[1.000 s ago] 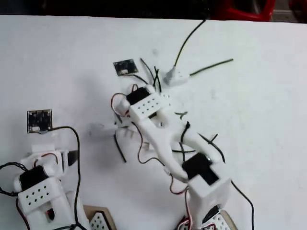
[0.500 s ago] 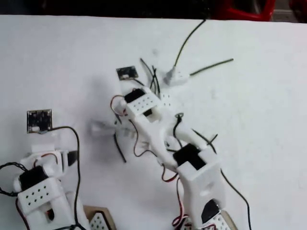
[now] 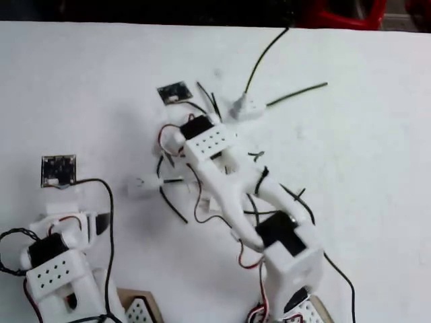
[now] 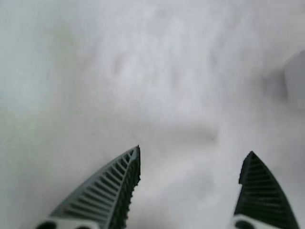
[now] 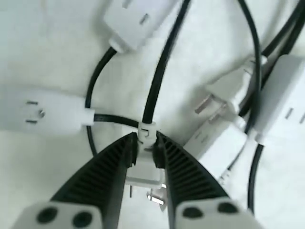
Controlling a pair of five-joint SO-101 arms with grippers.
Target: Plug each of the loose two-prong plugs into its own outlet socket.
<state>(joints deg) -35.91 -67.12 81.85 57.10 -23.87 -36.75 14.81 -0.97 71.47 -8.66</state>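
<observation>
My right gripper [image 5: 145, 140] is shut on a white two-prong plug [image 5: 143, 174], its metal prongs [image 5: 157, 196] showing below the fingers. Around it on the table lie a white outlet socket [image 5: 40, 113] on a black cord, a second socket [image 5: 138, 16], a loose plug [image 5: 228, 90] with bare prongs, and more white sockets [image 5: 286, 95]. In the high view the right arm's wrist [image 3: 205, 142] stands over this tangle at mid table. My left gripper [image 4: 193, 151] is open over bare white table, with the left arm [image 3: 57, 259] at the front left.
A white socket piece [image 3: 141, 185] with a black cord lies left of the right wrist. Another white plug [image 3: 244, 106] on a long cord lies behind it. Two small black square boards [image 3: 174, 93] [image 3: 58, 169] sit on the arms' wrists, one on each. Loose black cords [image 3: 296, 198] cross the middle.
The right arm pushed forward and then came back, dragging the cords. The white socket piece left of its wrist has shifted and shows more plainly. The left arm kept still.
</observation>
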